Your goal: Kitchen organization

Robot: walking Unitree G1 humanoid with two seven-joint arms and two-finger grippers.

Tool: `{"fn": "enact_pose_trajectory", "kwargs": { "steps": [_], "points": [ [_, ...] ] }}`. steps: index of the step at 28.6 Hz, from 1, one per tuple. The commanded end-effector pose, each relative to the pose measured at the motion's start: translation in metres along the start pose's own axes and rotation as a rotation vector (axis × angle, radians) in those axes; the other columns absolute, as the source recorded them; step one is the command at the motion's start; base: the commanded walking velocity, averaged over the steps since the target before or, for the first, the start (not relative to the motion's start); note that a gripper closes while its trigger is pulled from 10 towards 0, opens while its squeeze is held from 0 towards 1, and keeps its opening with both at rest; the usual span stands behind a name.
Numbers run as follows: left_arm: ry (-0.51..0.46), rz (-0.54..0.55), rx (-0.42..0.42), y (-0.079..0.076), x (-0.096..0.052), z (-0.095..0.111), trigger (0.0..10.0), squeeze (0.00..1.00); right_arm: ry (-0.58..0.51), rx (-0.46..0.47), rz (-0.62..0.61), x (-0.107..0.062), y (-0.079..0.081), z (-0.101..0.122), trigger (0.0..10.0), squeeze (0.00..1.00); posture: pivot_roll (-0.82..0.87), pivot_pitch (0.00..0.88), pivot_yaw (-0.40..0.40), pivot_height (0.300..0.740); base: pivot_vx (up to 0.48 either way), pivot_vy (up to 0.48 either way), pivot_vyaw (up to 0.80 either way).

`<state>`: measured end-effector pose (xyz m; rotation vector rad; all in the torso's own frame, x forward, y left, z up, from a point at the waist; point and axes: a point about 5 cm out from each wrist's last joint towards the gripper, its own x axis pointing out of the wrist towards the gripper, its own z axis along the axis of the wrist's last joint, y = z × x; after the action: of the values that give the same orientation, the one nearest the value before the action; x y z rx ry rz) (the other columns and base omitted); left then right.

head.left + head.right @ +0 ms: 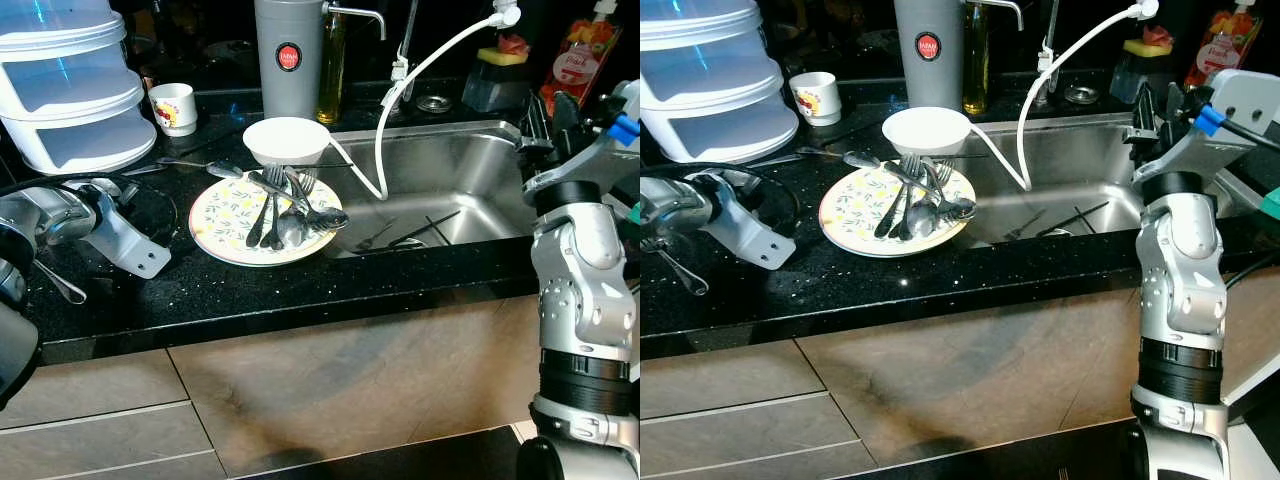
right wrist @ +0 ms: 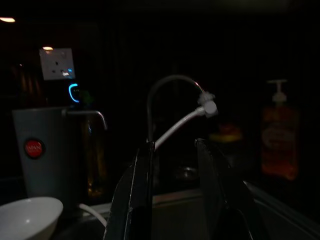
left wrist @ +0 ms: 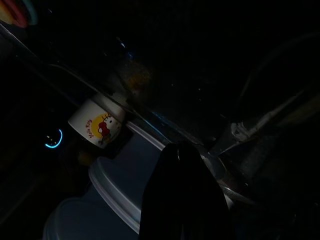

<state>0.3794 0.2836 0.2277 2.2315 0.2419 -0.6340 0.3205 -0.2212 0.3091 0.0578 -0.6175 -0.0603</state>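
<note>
Clearly early going. Right end effector (image 2: 172, 195) raised over the sink's (image 1: 470, 140) 3 o'clock rim, fingers spread, pinching nothing. Left end effector (image 3: 182, 200) low at the surface's (image 1: 250, 290) 9 o'clock end beside the stacked tubs (image 1: 70, 90); spread or pressed together, cannot tell. Out from there: plate (image 1: 235, 240) at the surface's centre, heaped with cutlery (image 1: 290, 215), bowl (image 1: 287, 140) at its 12 o'clock edge, mug (image 1: 175, 108) at 10 o'clock. More utensils (image 1: 410, 233) lying in the sink. Nothing sorted yet, seemingly; plate, bowl and cutlery all left to handle.

Cutlery (image 1: 285, 212) lies on a plate (image 1: 225, 225), bowl (image 1: 287, 140) behind, sink (image 1: 440, 190) to the right.
</note>
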Motion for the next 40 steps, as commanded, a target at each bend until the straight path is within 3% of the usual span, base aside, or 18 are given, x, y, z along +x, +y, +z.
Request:
{"fn": "enact_pose_trajectory", "kwargs": {
  "steps": [1,2,3,4,5,9,10,11,13,14,22,23,27,29,33,34,38,40],
  "points": [
    [-0.024,-0.058,0.035,-0.01,0.005,0.009,8.4,0.0,0.0,0.006,0.005,0.002,0.0,0.0,10.0,0.0,0.05,0.011,-0.014,0.74,0.0,0.0,0.0],
    [-0.024,-0.058,0.035,-0.01,0.005,0.009,8.4,0.0,0.0,0.006,0.005,0.002,0.0,0.0,10.0,0.0,0.05,0.011,-0.014,0.74,0.0,0.0,0.0],
    [-0.01,-0.053,0.035,-0.007,0.003,0.005,10.0,0.8,0.0,0.006,0.005,0.002,0.0,0.0,10.0,0.0,0.05,0.012,-0.015,0.74,0.0,0.0,0.0],
    [-0.001,-0.05,0.035,-0.005,0.001,0.002,10.0,0.8,0.0,0.006,0.005,0.002,0.0,0.0,10.0,0.0,0.05,0.012,-0.015,0.74,0.0,0.0,0.0],
    [0.013,-0.063,0.03,-0.002,-0.002,-0.004,10.0,1.0,0.0,0.006,0.005,0.002,-0.001,0.0,10.0,0.0,0.05,0.012,-0.015,0.74,0.0,0.0,0.0],
    [0.033,-0.128,0.017,0.002,-0.01,-0.015,10.0,1.0,0.001,0.006,0.008,0.002,0.0,-0.001,10.0,0.0,0.06,0.016,-0.014,0.74,0.0,0.0,0.0],
    [0.032,-0.142,0.017,0.003,-0.011,-0.016,10.0,0.74,0.002,0.006,0.008,0.002,0.0,-0.001,10.0,0.0,0.06,0.016,-0.014,0.74,0.0,0.0,0.0],
    [0.028,-0.151,0.021,0.004,-0.011,-0.016,10.0,0.0,0.003,0.007,0.009,0.002,0.0,-0.001,10.0,0.0,0.06,0.016,-0.014,0.74,0.0,0.0,0.0],
    [0.028,-0.167,-0.004,0.009,-0.012,-0.017,10.0,0.0,0.002,0.007,0.009,0.002,0.0,-0.001,10.0,0.0,0.05,0.022,-0.004,0.74,0.0,0.0,0.0],
    [0.011,-0.142,-0.167,0.021,-0.011,-0.016,10.0,0.0,0.0,0.004,0.002,0.001,-0.001,0.0,10.0,0.0,0.04,0.024,0.003,0.74,0.0,0.0,0.0],
    [0.07,0.092,-0.605,0.056,-0.024,-0.04,10.0,0.0,0.0,-0.013,-0.026,-0.006,-0.009,0.003,10.0,0.0,0.02,0.038,0.021,0.74,0.0,0.0,0.0],
    [0.073,0.209,-0.782,0.067,-0.037,-0.056,10.0,0.0,0.002,-0.013,-0.031,-0.008,-0.011,0.003,10.0,0.0,0.02,0.037,0.019,0.74,0.0,0.0,0.0],
    [0.085,0.421,-1.094,0.075,-0.054,-0.079,10.0,0.0,0.009,-0.005,-0.03,-0.008,-0.008,-0.001,10.0,0.0,0.04,0.039,0.022,0.74,0.0,0.0,0.0],
    [0.053,0.55,-1.385,0.075,-0.056,-0.085,10.0,0.0,0.012,0.004,-0.022,-0.007,-0.005,-0.003,10.0,0.0,0.04,0.039,0.022,0.74,0.0,0.0,0.0],
    [0.008,0.63,-1.844,0.063,-0.039,-0.075,10.0,0.0,0.016,0.017,-0.013,-0.005,-0.001,-0.006,10.0,0.0,0.06,0.039,0.017,0.74,0.0,0.0,0.0],
    [0.013,0.638,-2.053,0.056,-0.026,-0.062,10.0,0.0,0.016,0.019,-0.011,-0.005,0.0,-0.006,10.0,0.0,0.06,0.039,0.017,0.74,0.0,0.0,0.0],
    [0.095,0.611,-2.218,0.052,-0.003,-0.035,10.0,0.0,0.019,0.018,-0.009,-0.005,0.0,-0.006,10.0,0.0,0.06,0.039,0.014,0.74,0.0,0.0,0.0],
    [0.158,0.638,-2.195,0.051,0.001,-0.03,10.0,0.0,0.02,0.018,-0.009,-0.006,-0.001,-0.006,10.0,0.0,0.06,0.039,0.014,0.74,0.0,0.0,0.0]
  ]
}}
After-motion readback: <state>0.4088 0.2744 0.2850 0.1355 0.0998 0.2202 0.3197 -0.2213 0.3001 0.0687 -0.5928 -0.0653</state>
